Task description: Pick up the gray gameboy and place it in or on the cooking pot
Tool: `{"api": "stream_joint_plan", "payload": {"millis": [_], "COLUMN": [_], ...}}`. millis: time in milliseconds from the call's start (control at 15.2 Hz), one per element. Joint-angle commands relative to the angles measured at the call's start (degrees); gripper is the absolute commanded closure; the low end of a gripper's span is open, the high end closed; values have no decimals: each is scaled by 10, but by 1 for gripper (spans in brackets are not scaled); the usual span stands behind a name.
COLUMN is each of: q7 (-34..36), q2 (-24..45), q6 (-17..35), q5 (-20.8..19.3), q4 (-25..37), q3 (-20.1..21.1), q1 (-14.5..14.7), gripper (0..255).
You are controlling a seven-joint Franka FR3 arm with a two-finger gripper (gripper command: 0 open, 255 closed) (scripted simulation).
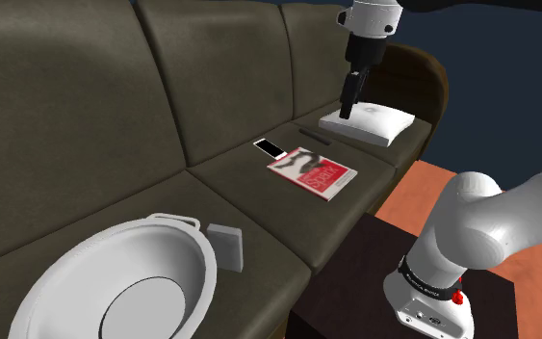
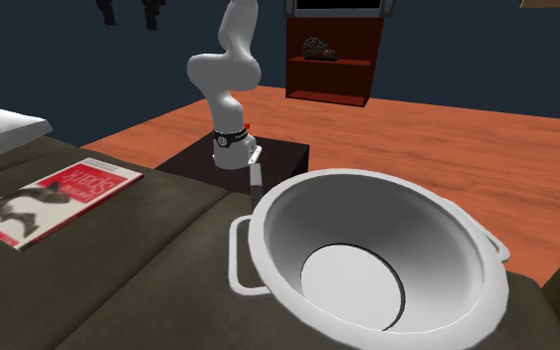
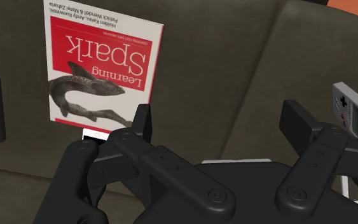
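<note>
Jaws spread wide, nothing in them, gameboy way off by the pot

The arm arches over from its stand, and the gripper [image 1: 348,108] points down from high above the couch [image 1: 86,106]. In the wrist view a phone [image 3: 96,135] sits right past the fingertips [image 3: 143,119], then a red book [image 3: 101,63]. The gameboy [image 3: 349,109] is well off to the side, screen and d-pad showing. The shoulder view gives its plain grey side, standing on edge just beside the white pot [image 1: 76,274].
</note>
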Motion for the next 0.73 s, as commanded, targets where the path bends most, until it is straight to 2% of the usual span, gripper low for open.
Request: {"api": "stream_joint_plan", "payload": {"millis": [0, 660], "q7": [0, 95], "q2": [0, 66], "q6": [0, 110], "q5": [0, 69], "q4": [0, -62], "q3": [0, 89], "q1": [0, 38], "gripper": [0, 0]}}
